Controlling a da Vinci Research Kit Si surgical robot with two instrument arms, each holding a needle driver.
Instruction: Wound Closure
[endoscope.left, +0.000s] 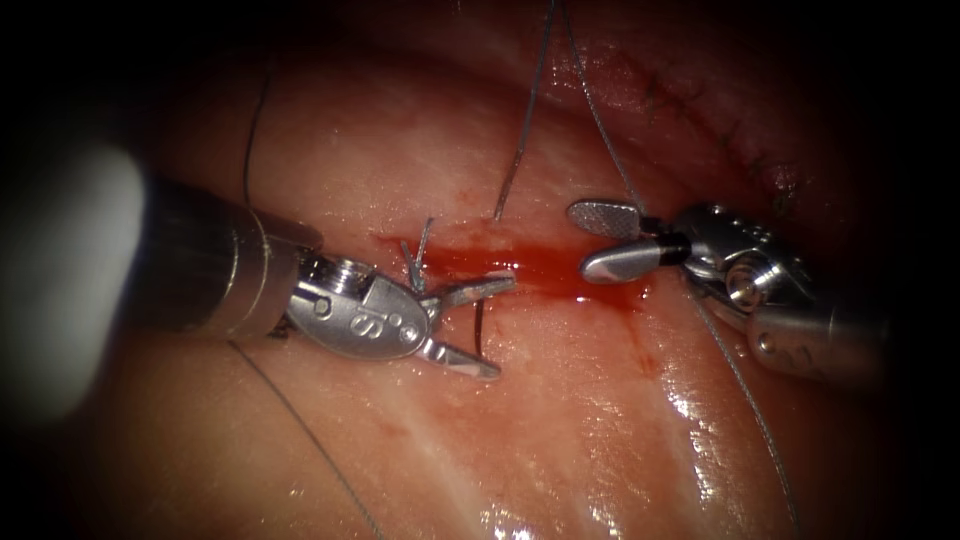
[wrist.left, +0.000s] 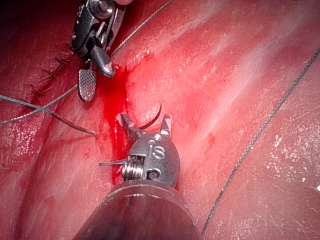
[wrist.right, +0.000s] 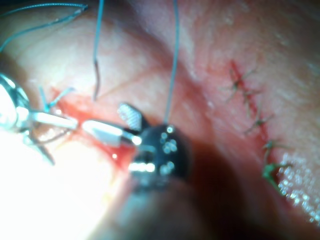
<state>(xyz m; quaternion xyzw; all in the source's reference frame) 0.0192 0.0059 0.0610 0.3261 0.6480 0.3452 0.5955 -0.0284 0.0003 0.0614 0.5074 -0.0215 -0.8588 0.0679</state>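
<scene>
Most of the needle (wrist.left: 151, 120) is buried in the tissue (endoscope.left: 560, 420) beside the cut (endoscope.left: 520, 272); a dark arc is seen between the left tool's (endoscope.left: 485, 328) spread, empty jaws; the right tool (endoscope.left: 600, 240) is likewise agape, nothing held; thread (endoscope.left: 525, 120) is draped across, older stitches (wrist.right: 250, 107) beyond.

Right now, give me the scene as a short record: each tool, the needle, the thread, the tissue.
left tool: jaws open, holding nothing
right tool: jaws open, holding nothing
needle: dark curve between the left tool's jaws, ungripped; whether it sits in the tissue cannot be told
thread: loose strands across the tissue, with a short knotted stub by the left tool
tissue: cut with red fluid between the tools
older stitches: a sewn row behind the right tool
</scene>
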